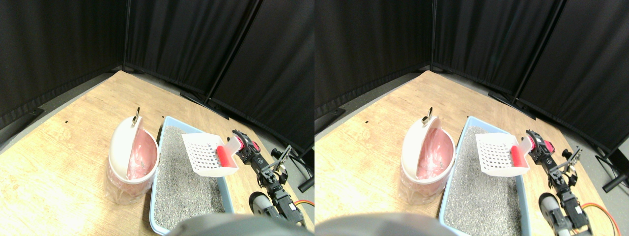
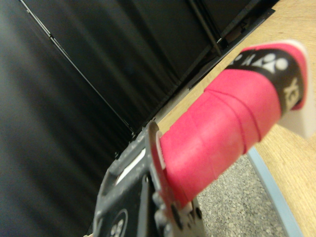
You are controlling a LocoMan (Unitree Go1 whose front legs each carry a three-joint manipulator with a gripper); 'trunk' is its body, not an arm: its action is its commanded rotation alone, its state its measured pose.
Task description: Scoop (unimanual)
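Note:
A white slotted scoop (image 1: 205, 153) with a red wrapped handle (image 1: 226, 157) hangs above the far end of the grey litter (image 1: 184, 184). The litter fills a light blue tray (image 1: 153, 192). My right gripper (image 1: 239, 146) reaches in from the lower right and is shut on the handle's end. I see nothing lying in the scoop. Left of the tray, touching it, stands a white bin (image 1: 118, 147) with a pink liner (image 1: 145, 152) and a tilted swing lid. In the wrist view the red handle (image 2: 222, 128) runs out from the dark jaw, over the litter (image 2: 237, 207) and the tray rim (image 2: 274, 192).
Everything rests on a wooden board (image 1: 59, 162) with open room to the left and behind the bin. Black curtain panels (image 1: 186, 39) close off the back and sides. Their stand feet (image 1: 304, 186) and an orange cable (image 1: 305, 202) lie right of my arm.

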